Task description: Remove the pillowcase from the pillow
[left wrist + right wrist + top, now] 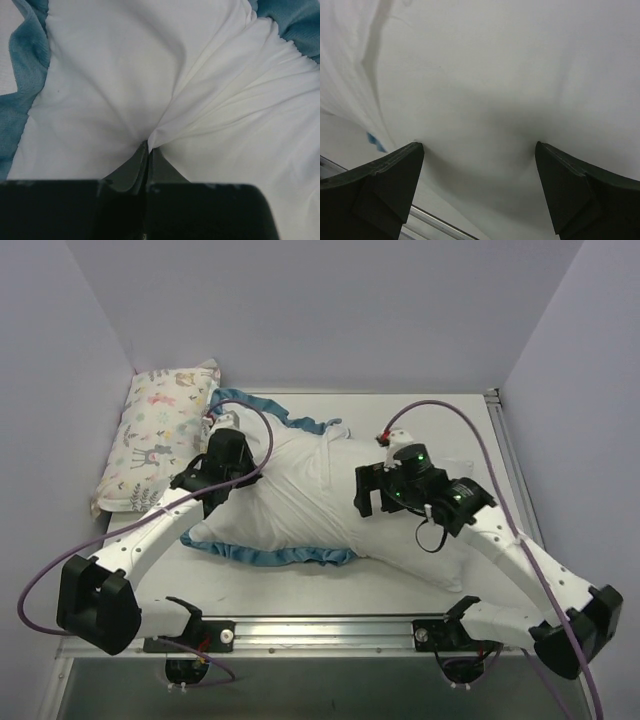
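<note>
The pillowcase [290, 490] lies white side up in mid-table, its blue ruffled trim [270, 555] along the near and far edges. The plain white pillow [425, 558] sticks out of it to the right. My left gripper [215, 478] sits at the case's left end. In the left wrist view this gripper [148, 145] is shut on a pinched fold of the pillowcase [115, 75], with creases fanning out from the grip. My right gripper [365, 495] is open, and its fingertips [405, 160] hover above smooth white cloth [485, 75]. Whether that cloth is pillow or case I cannot tell.
A smaller pastel animal-print pillow [160, 435] lies along the left wall at the back. The table's metal front rail [330, 625] runs just beyond the arm bases. Walls close in on the left, back and right.
</note>
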You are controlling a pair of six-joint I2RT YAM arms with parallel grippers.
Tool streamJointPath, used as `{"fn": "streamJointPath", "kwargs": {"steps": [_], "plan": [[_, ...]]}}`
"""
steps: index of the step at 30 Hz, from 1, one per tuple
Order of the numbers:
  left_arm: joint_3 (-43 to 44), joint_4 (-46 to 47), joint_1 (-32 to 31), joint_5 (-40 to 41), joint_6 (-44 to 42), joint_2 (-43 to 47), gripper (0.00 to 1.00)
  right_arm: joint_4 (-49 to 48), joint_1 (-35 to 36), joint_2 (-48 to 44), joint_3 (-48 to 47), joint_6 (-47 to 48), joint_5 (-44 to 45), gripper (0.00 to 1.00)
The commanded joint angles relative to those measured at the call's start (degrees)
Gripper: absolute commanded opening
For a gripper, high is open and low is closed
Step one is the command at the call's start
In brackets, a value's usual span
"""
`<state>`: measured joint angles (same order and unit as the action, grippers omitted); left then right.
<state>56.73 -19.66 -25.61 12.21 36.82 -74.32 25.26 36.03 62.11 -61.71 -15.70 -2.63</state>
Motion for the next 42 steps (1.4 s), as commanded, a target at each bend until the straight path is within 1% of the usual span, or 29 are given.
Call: {"fn": "streamJointPath", "kwargs": {"steps": [1,4,5,6,7,8,9,11,13,15,16,17,18,20,21,22,26,30,32,35,36,37,38,39,40,42], "plan": [[3.8,-0.2,-1.0,-0.1,-1.8,-1.9,0.00,-2.0,1.7,8.3,4.1,1.5,1.2,1.00],[5.8,0.6,-2.5,-1.4,-3.1,-3.5,0.00,-5.5,1.8,14.1,5.7,0.4,1.7,0.99],[6.7,0.6,-3.0,-1.6,-3.8,-4.2,0.00,-5.7,0.9,15.3,5.9,0.0,1.7,0.95],[7.5,0.6,-3.6,-1.8,-4.9,-4.5,0.00,-6.0,0.3,17.5,5.7,-0.5,1.0,0.74],[9.4,0.0,-3.9,-2.4,-5.3,-4.8,0.00,-6.7,-0.3,18.2,5.7,-1.0,0.5,0.50],[10.2,-0.3,-4.6,-2.5,-5.8,-4.8,0.02,-7.1,-0.8,18.5,5.8,-3.1,-0.2,0.26],[10.9,-1.1,-5.1,-2.5,-6.0,-4.5,0.24,-8.3,-2.3,18.3,6.2,-4.2,-0.9,0.01],[12.3,-1.6,-6.6,-2.5,-6.0,-2.7,0.56,-9.4,-3.6,17.6,6.6,-6.1,-2.8,0.00],[12.5,-3.0,-8.1,0.0,-5.6,0.4,0.79,-10.6,-5.4,16.9,6.8,-8.1,-3.9,0.00],[12.0,-4.4,-11.6,1.8,-5.3,2.8,0.83,-10.8,-6.3,16.3,6.6,-9.3,-4.0,0.00],[11.6,-5.0,-13.1,4.7,-5.0,5.0,0.85,-11.1,-6.5,16.1,6.6,-9.5,-4.4,0.00],[10.0,-5.6,-14.6,6.3,-4.6,6.0,0.85,-11.4,-6.8,15.8,6.5,-9.7,-4.7,0.00],[8.9,-6.5,-17.7,8.8,-3.3,7.1,0.85,-11.4,-6.9,15.7,6.4,-10.0,-5.1,0.00],[5.7,-6.8,-20.7,11.7,-1.6,9.6,0.85,-11.5,-7.1,15.2,5.5,-10.0,-5.4,0.00],[2.1,-7.0,-23.4,13.3,0.1,10.2,0.86,-11.4,-7.2,14.6,5.0,-10.0,-5.6,0.00],[0.4,-7.0,-24.3,16.2,1.0,10.5,0.85,-10.9,-7.2,14.4,4.2,-10.0,-5.8,0.00],[-6.9,-5.0,-26.8,18.6,3.7,10.8,0.85,-8.3,-7.2,12.9,1.9,-8.6,-4.9,0.00],[-12.2,3.1,-27.2,19.7,2.9,10.5,0.86,-5.9,-7.2,11.4,0.6,-7.8,-4.2,0.00],[-12.6,3.8,-27.1,20.8,2.8,8.9,0.84,-5.2,-7.2,10.8,0.1,-7.5,-3.8,0.00],[-12.1,3.3,-27.2,21.5,2.6,7.3,0.61,-4.2,-7.2,10.2,-0.6,-7.1,-2.0,0.00],[-12.1,2.5,-27.1,22.6,3.0,7.2,0.51,-3.3,-7.5,10.2,-1.3,-6.6,-1.6,0.00],[-12.0,1.8,-27.0,23.1,3.3,7.2,0.25,-2.9,-7.6,10.1,-1.7,-6.5,-1.2,0.00],[-11.3,0.6,-26.9,23.7,3.8,7.2,0.15,-2.5,-7.9,10.1,-2.1,-6.4,-1.0,0.00],[-10.9,-2.8,-25.9,25.5,5.3,7.1,0.03,-1.7,-8.3,10.0,-2.4,-6.4,-0.4,0.00],[-10.2,-4.8,-25.4,26.7,6.3,7.3,0.00,-1.3,-9.1,9.8,-3.4,-6.0,0.1,0.00],[-9.7,-8.8,-23.1,28.7,7.7,8.1,0.00,0.5,-10.8,9.8,-4.6,-6.0,1.5,0.00]]}}
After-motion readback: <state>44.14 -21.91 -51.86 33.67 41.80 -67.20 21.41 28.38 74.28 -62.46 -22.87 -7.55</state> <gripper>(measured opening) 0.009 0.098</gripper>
